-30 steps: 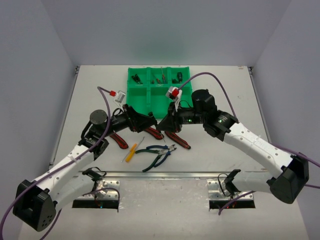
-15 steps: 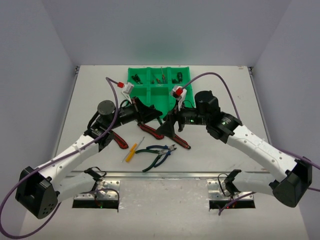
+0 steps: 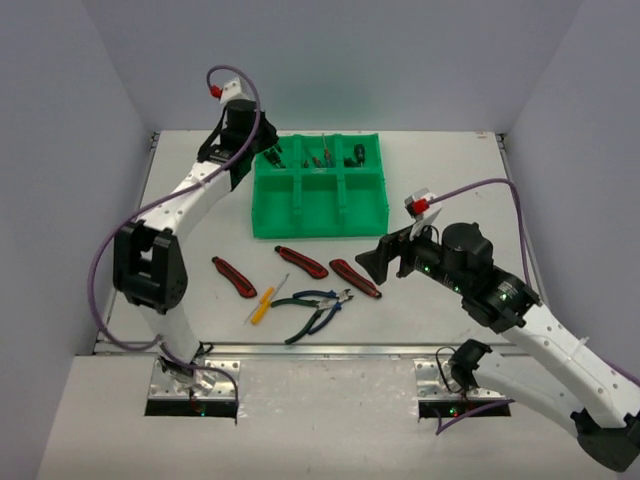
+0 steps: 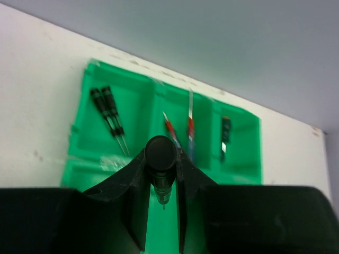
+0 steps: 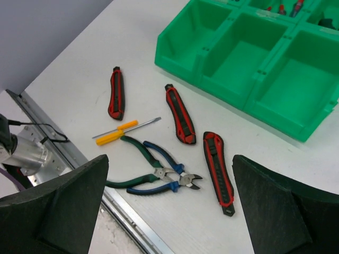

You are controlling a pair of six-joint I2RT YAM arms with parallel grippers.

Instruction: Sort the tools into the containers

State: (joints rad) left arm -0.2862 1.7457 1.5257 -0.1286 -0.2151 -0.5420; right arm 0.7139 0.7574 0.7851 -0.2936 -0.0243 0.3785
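My left gripper [image 4: 161, 159] is shut on a small black precision screwdriver [image 4: 160, 152], tip pointing down, above the green tray [image 4: 85, 174]. In the top view that gripper [image 3: 268, 156] hangs over the tray's [image 3: 320, 222] far left compartment. Two black screwdrivers [image 4: 109, 114] lie in that compartment; red and blue ones [image 4: 180, 129] lie in the middle one. My right gripper [image 5: 169, 206] stands wide open and empty above the table. Under it lie three red-and-black utility knives [image 5: 217, 172] [image 5: 180, 113] [image 5: 116, 92], two yellow-orange screwdrivers [image 5: 114, 134] and two pliers [image 5: 159, 172].
The tray's front three compartments [image 5: 241, 58] show no tools. A metal rail [image 3: 320, 350] runs along the table's near edge, close to the pliers [image 3: 318, 305]. Grey walls enclose the table on three sides.
The grippers met at mid-table; the left one shut, the right one opened. The left arm then swung up to the tray's far left, and the right arm pulled back to the right.
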